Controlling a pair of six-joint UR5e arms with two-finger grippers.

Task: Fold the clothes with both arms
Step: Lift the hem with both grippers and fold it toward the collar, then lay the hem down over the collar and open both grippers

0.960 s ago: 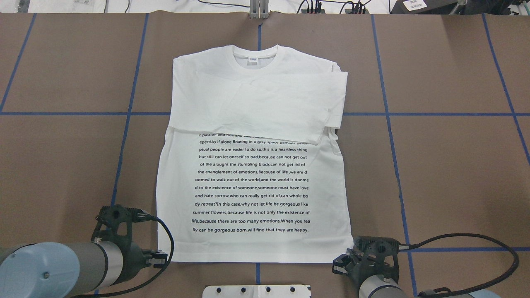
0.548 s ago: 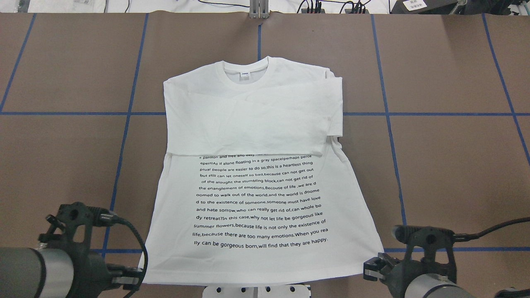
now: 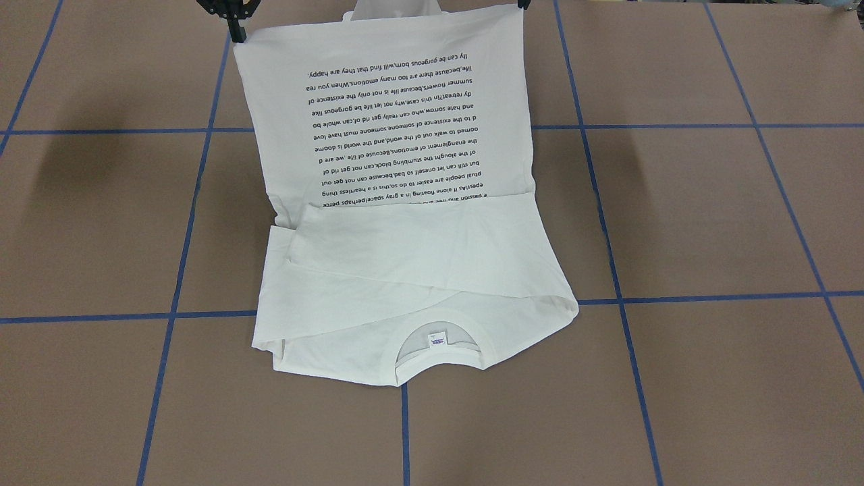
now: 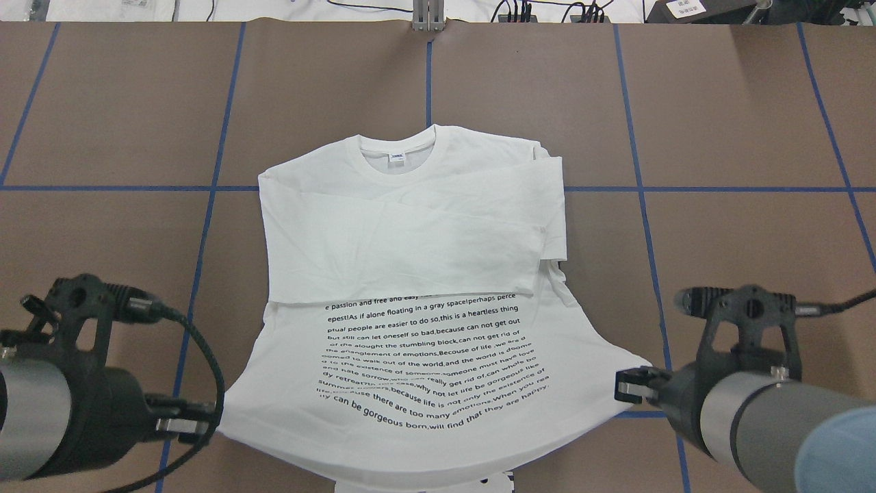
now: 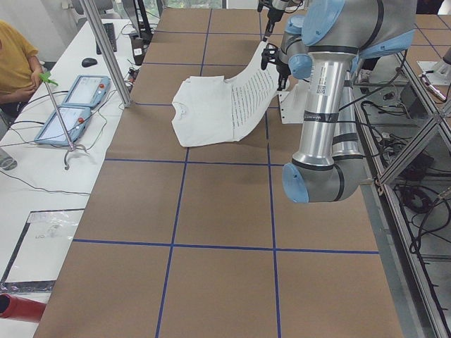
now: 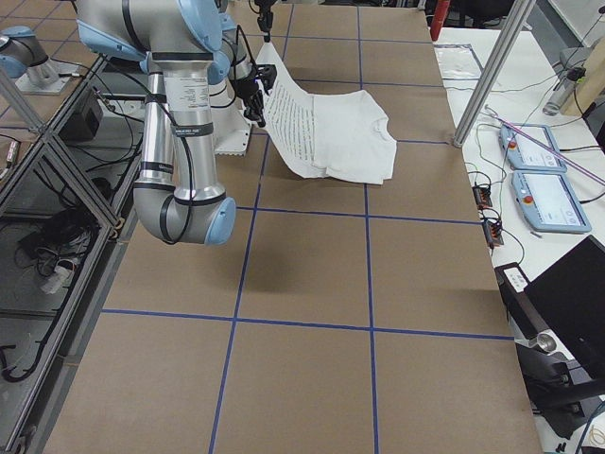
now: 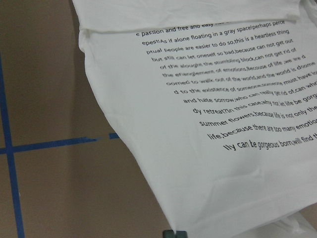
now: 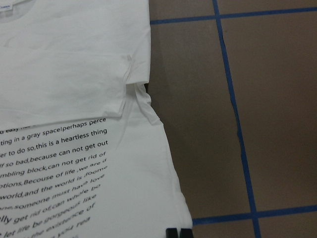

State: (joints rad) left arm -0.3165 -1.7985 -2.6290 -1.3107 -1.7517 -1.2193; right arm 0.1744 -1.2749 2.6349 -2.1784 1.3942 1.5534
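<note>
One T-shirt (image 4: 410,226); two arms (image 4: 31,411) (image 4: 759,418); two end effectors (image 4: 185,426) (image 4: 629,385); two pendants (image 5: 84,90) (image 5: 63,123); one person (image 5: 14,60)

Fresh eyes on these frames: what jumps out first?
The white T-shirt dominates mid-table. Its hem end hangs lifted between the left gripper and right gripper, each clamped on a hem corner, while the collar end lies flat on the brown table. The block of black text bows with the raised cloth, and the sleeves are folded across the chest.

Last line on the T-shirt (image 4: 410,233): "will find that they are happy."
</note>
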